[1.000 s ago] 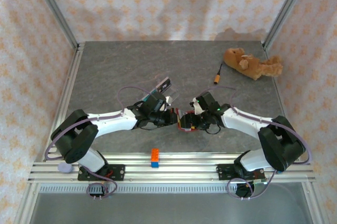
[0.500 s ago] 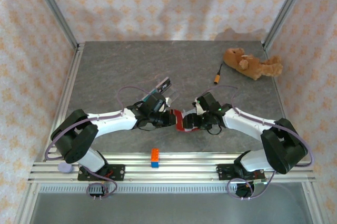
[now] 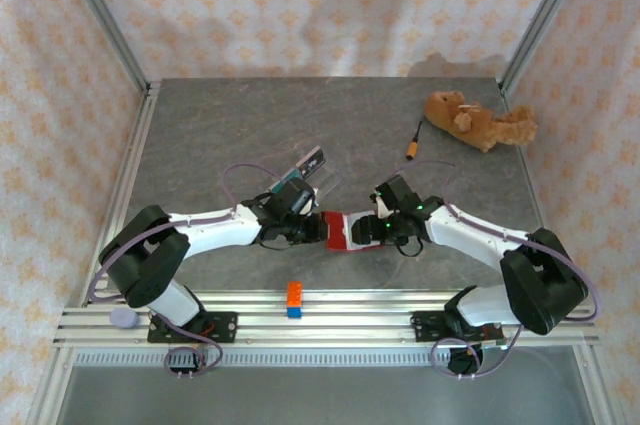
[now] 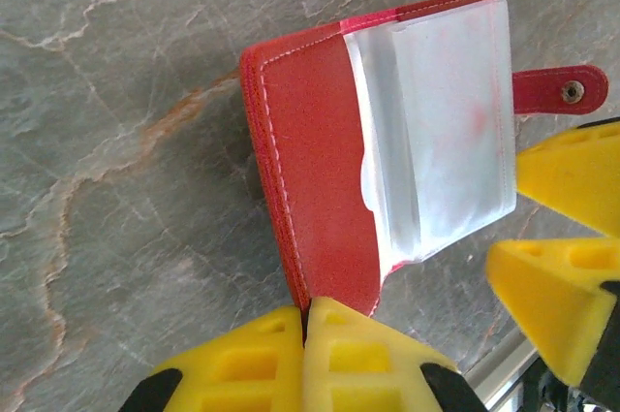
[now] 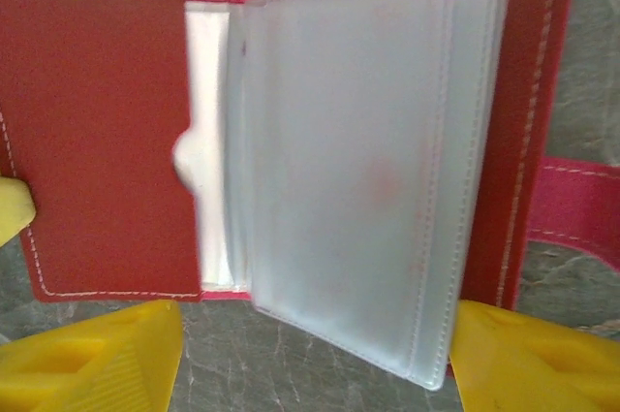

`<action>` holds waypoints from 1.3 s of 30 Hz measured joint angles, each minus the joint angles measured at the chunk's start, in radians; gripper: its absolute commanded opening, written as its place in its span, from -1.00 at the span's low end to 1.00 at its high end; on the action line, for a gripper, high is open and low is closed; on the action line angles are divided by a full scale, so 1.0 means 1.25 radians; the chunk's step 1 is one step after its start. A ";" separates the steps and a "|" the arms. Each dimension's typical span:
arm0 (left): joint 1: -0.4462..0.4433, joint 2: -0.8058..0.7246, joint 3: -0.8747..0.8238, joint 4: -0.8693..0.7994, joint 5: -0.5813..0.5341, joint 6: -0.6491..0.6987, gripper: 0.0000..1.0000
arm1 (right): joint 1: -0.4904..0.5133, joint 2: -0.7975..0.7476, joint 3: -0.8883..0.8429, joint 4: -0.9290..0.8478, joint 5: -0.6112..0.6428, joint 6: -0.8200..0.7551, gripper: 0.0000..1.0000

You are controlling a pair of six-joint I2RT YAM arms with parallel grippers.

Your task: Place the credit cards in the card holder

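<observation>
Though open, stitched red card holder [image 4: 310,170]

The red leather-like folding card holder [image 4: 310,170] lies open on the grey marbled table [image 4: 116,141]; its frosted plastic sleeves [image 4: 446,131] stand half-lifted; its snap tab [image 4: 560,90] juts sideways.

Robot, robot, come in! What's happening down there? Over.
Left gripper shut on red edge of card holder. Right gripper open, straddling its clear sleeves. It lies open. No card held.

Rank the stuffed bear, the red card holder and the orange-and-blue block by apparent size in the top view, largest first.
1. stuffed bear
2. red card holder, though partly hidden
3. orange-and-blue block, clearly the smallest
</observation>
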 measured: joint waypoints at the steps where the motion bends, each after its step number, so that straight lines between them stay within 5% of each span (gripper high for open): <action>1: 0.000 0.000 0.000 -0.003 -0.002 0.002 -1.00 | 0.000 -0.001 0.005 -0.008 0.013 0.000 0.47; 6: 0.000 0.000 0.001 -0.034 -0.025 0.020 -0.74 | 0.000 -0.039 0.034 -0.059 0.116 0.001 0.51; 12: 0.000 -0.009 0.001 -0.080 -0.061 0.041 -0.15 | -0.001 -0.104 0.083 -0.116 0.204 0.001 0.51; 22: 0.000 -0.129 0.001 -0.121 -0.124 0.049 -0.25 | -0.001 -0.087 0.160 -0.128 0.203 0.001 0.49; 33: 0.026 -0.266 0.002 -0.246 -0.195 0.086 -0.27 | 0.001 0.094 0.295 -0.097 0.113 0.002 0.45; 39: 0.071 -0.440 0.013 -0.332 -0.272 0.116 -0.07 | 0.019 0.211 0.404 -0.070 0.094 0.003 0.48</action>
